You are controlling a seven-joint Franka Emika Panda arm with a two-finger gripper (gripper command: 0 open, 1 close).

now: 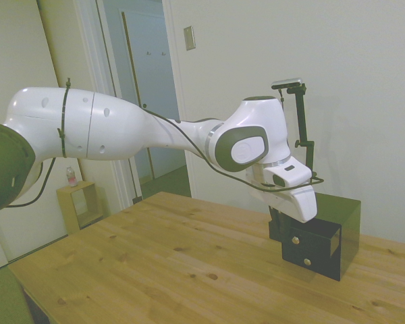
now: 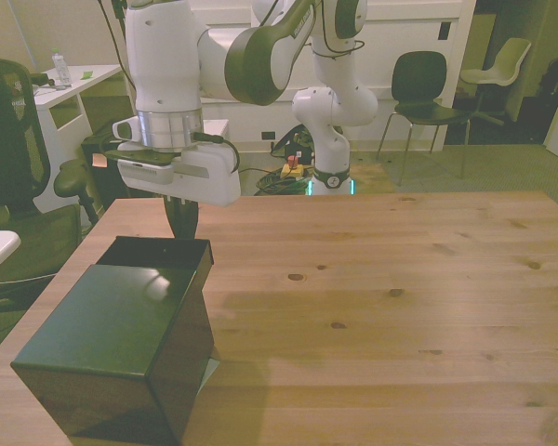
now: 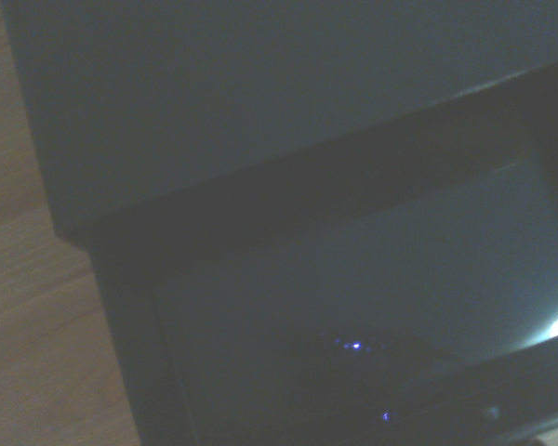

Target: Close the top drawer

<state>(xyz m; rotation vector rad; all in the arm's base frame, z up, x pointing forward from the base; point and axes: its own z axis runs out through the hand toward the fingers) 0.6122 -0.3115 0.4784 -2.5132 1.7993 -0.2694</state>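
On the wooden table [image 2: 400, 279] sits a small black cabinet [image 2: 121, 353], near the front view's left edge. Its top drawer [image 2: 158, 253] is pulled out, away from the box. From the front view you can look down into the open drawer, and it sticks out past the cabinet's top toward the far side of the table.

Right by the drawer's front hangs the gripper [image 2: 182, 221], at the end of the white arm [image 2: 167, 84]. The dark fingers point straight down. They sit at the outer face of the drawer, just on the far side of it. The jaws are closed, and they look like one dark shape in both wide views.

From the side view, the gripper [image 1: 275, 226] is beside the cabinet [image 1: 334, 233], up at the height of the top drawer. Two little gold knobs [image 1: 295, 239] show on the drawer fronts, one on each. The top knob is in plain sight beside the gripper.

Up close, the wrist view shows the drawer [image 3: 353, 307] from above, dark and blurry, with the cabinet's flat top [image 3: 260, 93] next to it and a strip of table [image 3: 28, 325] alongside.
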